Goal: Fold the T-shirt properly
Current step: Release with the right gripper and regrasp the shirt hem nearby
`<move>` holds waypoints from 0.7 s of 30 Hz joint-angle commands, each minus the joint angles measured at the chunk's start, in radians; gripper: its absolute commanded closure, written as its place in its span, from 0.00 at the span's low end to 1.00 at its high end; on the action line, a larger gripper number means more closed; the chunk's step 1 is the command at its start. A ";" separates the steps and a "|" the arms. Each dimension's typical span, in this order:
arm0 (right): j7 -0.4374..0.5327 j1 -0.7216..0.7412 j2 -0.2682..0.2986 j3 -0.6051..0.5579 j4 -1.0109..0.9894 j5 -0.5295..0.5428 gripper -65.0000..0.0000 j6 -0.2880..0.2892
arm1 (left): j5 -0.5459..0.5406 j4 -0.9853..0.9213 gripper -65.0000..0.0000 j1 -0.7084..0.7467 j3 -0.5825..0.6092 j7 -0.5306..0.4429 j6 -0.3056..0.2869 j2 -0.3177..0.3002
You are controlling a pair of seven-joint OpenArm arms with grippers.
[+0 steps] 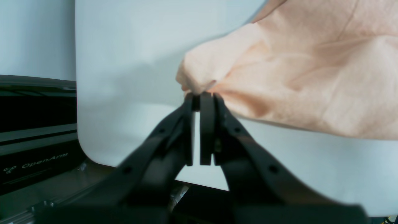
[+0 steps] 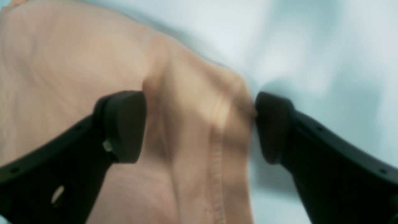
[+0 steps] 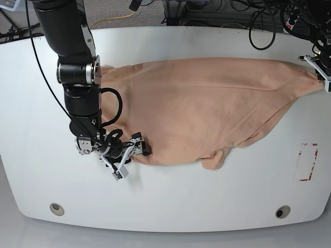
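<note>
The peach T-shirt (image 3: 207, 103) lies spread across the white table (image 3: 207, 206), stretched out toward the right. My left gripper (image 3: 319, 71) at the far right edge is shut on a bunched corner of the T-shirt (image 1: 295, 71); in the left wrist view the left gripper (image 1: 202, 95) pinches the cloth at its tips. My right gripper (image 3: 132, 157) stands open at the shirt's lower left edge. In the right wrist view the right gripper (image 2: 199, 124) straddles a raised fold with a stitched hem (image 2: 217, 149), one finger (image 2: 124, 124) resting on the cloth.
A red-marked rectangle (image 3: 309, 161) sits on the table near the right edge. Two round holes (image 3: 57, 208) (image 3: 282, 212) lie near the front edge. Cables (image 3: 258, 20) run behind the table's far edge. A black OpenArm base (image 1: 34, 168) shows at the left.
</note>
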 commanded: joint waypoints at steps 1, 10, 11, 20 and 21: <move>0.021 0.039 -0.019 0.004 0.000 -0.007 0.21 0.008 | -0.006 0.016 1.00 -0.004 -0.004 -0.019 0.003 -0.016; 0.022 0.040 -0.065 0.004 0.001 -0.020 0.23 0.008 | -0.006 0.016 1.00 -0.004 -0.004 -0.019 0.003 -0.016; 0.022 0.040 -0.065 0.004 0.001 -0.020 0.25 0.008 | -0.006 0.016 1.00 -0.004 -0.004 -0.019 0.003 -0.016; 0.022 0.039 -0.068 0.007 0.006 -0.010 0.85 0.008 | -0.006 0.016 1.00 -0.007 -0.004 -0.019 0.006 -0.019; 0.021 0.037 -0.065 0.007 0.016 -0.010 0.89 0.008 | -0.006 0.015 1.00 -0.007 -0.004 -0.019 0.006 -0.019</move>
